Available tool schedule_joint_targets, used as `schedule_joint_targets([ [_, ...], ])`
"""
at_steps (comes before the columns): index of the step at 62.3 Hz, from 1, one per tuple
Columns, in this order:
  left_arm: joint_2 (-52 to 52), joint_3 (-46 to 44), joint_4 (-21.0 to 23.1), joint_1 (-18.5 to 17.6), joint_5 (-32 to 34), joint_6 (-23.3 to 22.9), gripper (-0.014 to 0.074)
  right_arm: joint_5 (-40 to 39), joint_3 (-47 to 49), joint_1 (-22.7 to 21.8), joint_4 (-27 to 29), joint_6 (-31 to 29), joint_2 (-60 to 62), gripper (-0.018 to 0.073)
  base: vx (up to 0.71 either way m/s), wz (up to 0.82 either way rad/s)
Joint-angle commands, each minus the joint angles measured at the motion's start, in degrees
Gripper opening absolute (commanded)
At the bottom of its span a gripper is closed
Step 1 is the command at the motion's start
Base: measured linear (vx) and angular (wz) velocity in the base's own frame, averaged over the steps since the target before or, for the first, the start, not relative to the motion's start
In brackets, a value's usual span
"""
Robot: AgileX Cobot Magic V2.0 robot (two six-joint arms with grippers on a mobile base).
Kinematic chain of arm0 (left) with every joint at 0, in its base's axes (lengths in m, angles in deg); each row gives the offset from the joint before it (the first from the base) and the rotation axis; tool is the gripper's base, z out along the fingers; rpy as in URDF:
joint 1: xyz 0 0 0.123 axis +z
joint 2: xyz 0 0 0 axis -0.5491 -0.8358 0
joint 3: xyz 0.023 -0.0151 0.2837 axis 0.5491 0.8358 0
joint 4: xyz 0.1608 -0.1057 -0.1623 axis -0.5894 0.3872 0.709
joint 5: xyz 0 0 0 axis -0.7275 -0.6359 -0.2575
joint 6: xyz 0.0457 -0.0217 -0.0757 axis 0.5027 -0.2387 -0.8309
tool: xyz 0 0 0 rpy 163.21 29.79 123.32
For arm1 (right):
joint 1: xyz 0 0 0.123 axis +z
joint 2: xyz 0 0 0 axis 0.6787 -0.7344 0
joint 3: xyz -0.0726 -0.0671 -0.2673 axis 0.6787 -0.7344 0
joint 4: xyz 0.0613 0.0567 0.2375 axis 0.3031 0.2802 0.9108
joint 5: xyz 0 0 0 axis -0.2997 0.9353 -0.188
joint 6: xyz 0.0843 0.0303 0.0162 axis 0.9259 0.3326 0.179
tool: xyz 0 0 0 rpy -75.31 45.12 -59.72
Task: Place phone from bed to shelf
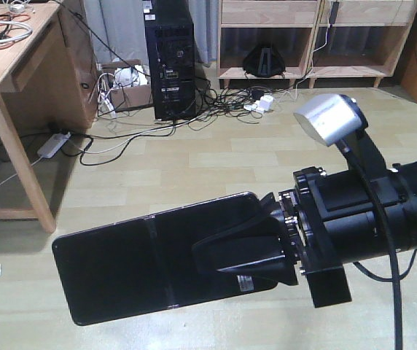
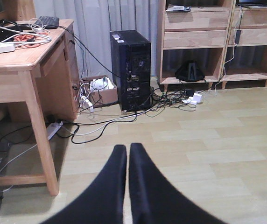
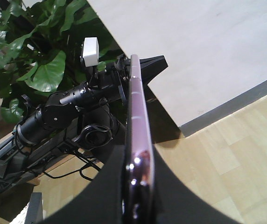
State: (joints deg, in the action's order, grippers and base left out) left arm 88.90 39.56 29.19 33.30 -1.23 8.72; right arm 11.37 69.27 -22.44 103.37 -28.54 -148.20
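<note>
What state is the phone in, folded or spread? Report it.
Spread: the phone is opened out flat, centre crease visible, clamped by the right gripper.

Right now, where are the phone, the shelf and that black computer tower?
phone (image 1: 110, 270): front-facing view, glossy black face left of the crease.
shelf (image 2: 196, 38): left wrist view, pale wood front panel.
computer tower (image 2: 131, 70): left wrist view, black facing panel.

Right arm (image 1: 383, 211): reaches in roughly level from the right, wrist rolled so the fingers lie flat.
Right gripper (image 1: 219, 251): jaws clamped on one end of the phone (image 1: 121, 270), which is carried horizontally.
Left gripper (image 2: 127, 156): fingers pressed together, holding nothing, pointing forward and down.
</note>
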Motion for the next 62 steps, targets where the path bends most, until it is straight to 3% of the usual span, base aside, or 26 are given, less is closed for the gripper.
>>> schedule_joint_targets([
  [1,0.3,0.1,0.5,-0.2,4.3,-0.2,0.0001,4.3,1.6,-0.1,5.5,-0.7,1.6,-0.0001,0.19,-0.03],
  [31,0.3,0.1,0.5,-0.2,4.3,-0.2,0.0001,4.3,1.6,-0.1,5.5,-0.7,1.6,-0.0001,0.18,-0.11],
  [62,0.3,0.1,0.5,-0.2,4.3,-0.2,0.0001,4.3,1.6,-0.1,5.5,-0.7,1.6,-0.0001,0.15,-0.33],
])
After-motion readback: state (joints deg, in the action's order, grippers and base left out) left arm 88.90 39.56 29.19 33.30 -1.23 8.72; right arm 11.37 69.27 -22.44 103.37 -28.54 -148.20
